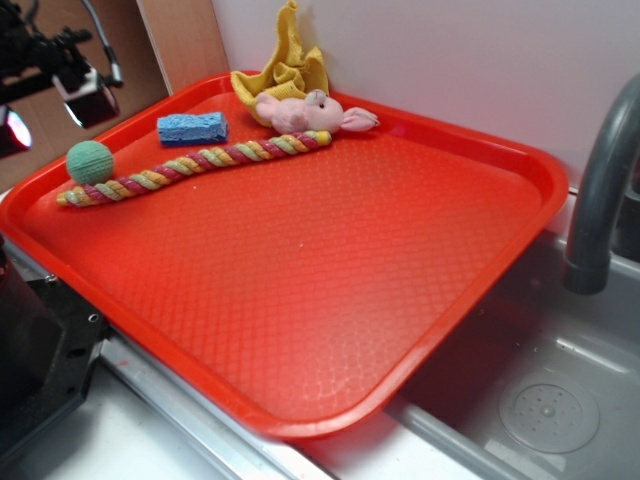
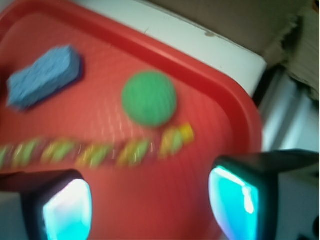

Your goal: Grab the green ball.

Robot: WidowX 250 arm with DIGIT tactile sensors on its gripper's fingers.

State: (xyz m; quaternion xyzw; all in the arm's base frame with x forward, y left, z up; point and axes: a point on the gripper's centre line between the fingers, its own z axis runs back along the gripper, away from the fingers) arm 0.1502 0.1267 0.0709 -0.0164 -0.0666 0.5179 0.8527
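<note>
The green ball (image 1: 90,161) (image 2: 149,98) lies on the red tray (image 1: 300,330) near its far left corner, touching the end of a braided rope toy (image 1: 190,163) (image 2: 100,150). My gripper (image 1: 50,108) hangs above and beyond that corner, clear of the ball. In the wrist view the gripper (image 2: 150,200) is open. Its two pale pads (image 2: 67,210) stand wide apart over bare tray, and nothing sits between them. The ball lies ahead of the pads, past the rope. The wrist view is blurred.
A blue sponge (image 1: 192,128) (image 2: 42,76) lies just behind the rope. A pink plush toy (image 1: 305,110) and a yellow cloth (image 1: 285,65) sit at the tray's back edge. A grey faucet (image 1: 600,200) and a sink basin (image 1: 550,400) are to the right.
</note>
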